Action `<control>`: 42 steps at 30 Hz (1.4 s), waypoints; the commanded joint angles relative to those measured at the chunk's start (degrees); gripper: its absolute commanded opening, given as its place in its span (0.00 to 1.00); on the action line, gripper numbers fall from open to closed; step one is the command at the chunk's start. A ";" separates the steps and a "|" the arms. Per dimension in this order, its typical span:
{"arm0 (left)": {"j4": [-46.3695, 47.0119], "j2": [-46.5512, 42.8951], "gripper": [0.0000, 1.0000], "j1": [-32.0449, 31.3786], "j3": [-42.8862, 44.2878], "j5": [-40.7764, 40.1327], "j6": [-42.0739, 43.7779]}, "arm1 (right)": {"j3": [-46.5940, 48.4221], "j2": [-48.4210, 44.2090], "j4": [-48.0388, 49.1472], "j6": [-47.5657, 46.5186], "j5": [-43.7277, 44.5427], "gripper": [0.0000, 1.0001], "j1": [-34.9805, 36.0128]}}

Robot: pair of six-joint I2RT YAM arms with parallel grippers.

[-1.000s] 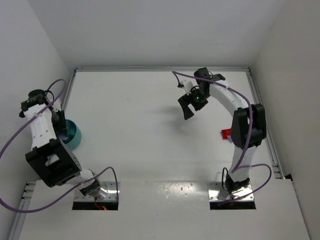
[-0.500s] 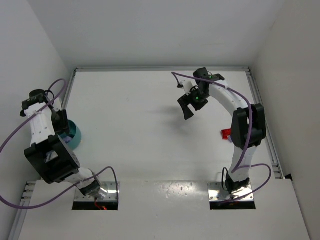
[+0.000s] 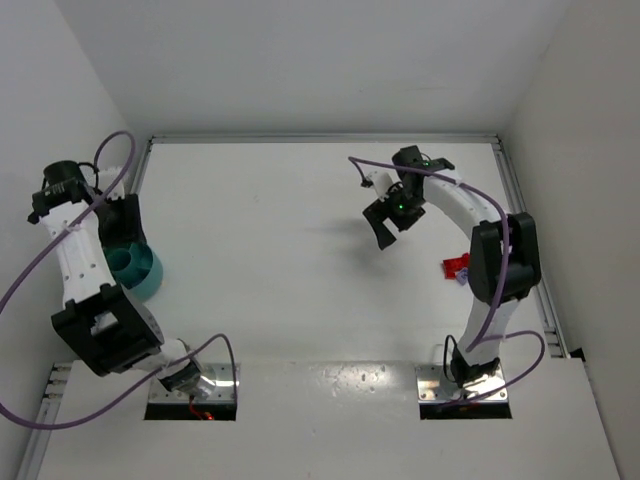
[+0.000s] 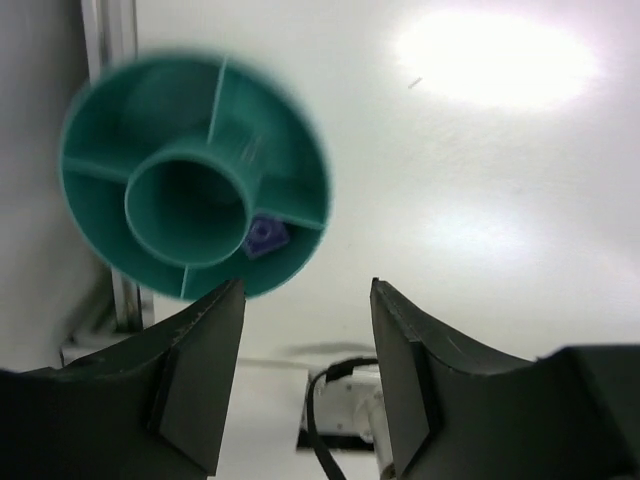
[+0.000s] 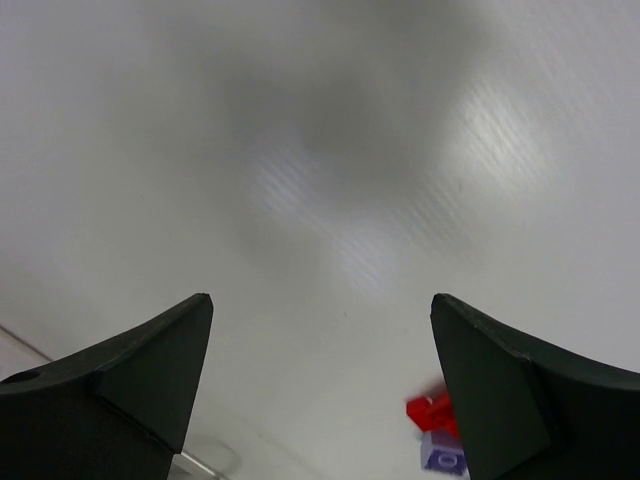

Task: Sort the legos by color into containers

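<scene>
Two grippers are in view, both showing jaws parted and nothing between them. The left gripper point(image 4: 306, 290) is hanging over the bowl point(image 4: 105, 215), which is sitting at the table's point(image 3: 300, 270) left edge, toward the near-left corner. One purple brick point(image 4: 263, 236) is lying in an outer compartment of the bowl, against the central tube. The other compartments in the left wrist view are showing no bricks.

The right gripper point(image 5: 320, 300) is hovering well above the table, jaws spread wide, over the right half toward the far edge. A red brick point(image 5: 432, 410) and a second purple brick point(image 5: 443, 457) are lying close together, apparently touching, near the right edge about midway along it. No yellow brick is showing in any view.

Judgement: a purple deposit is looking complete, and the step in hand is falling to the right arm, namely fetching one of the two remaining bricks.

Recommendations for that step:
- The right gripper should be centring over one brick only before descending, since the pair is lying so close together.
- The jaws should be narrowing beforehand, so that one finger is not sweeping the neighbour aside.
- The fingertips should be coming close to the table, as the bricks are very small.
- The red brick should be going into a compartment other than the purple one.
- The left arm should be clearing the bowl, because the bowl is well apart from the bricks.
</scene>
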 commanded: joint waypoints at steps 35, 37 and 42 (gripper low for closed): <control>8.00 6.73 0.62 -36.24 16.69 9.30 3.74 | -26.73 -15.46 -1.20 -9.12 24.69 0.73 -19.53; 8.00 6.73 0.62 -36.24 16.69 9.30 3.21 | -26.20 -13.80 -0.33 -9.12 24.69 0.73 -20.05; 8.00 5.68 0.62 -36.24 16.16 8.16 2.59 | -23.21 -10.71 -0.32 -9.64 24.08 0.73 -20.58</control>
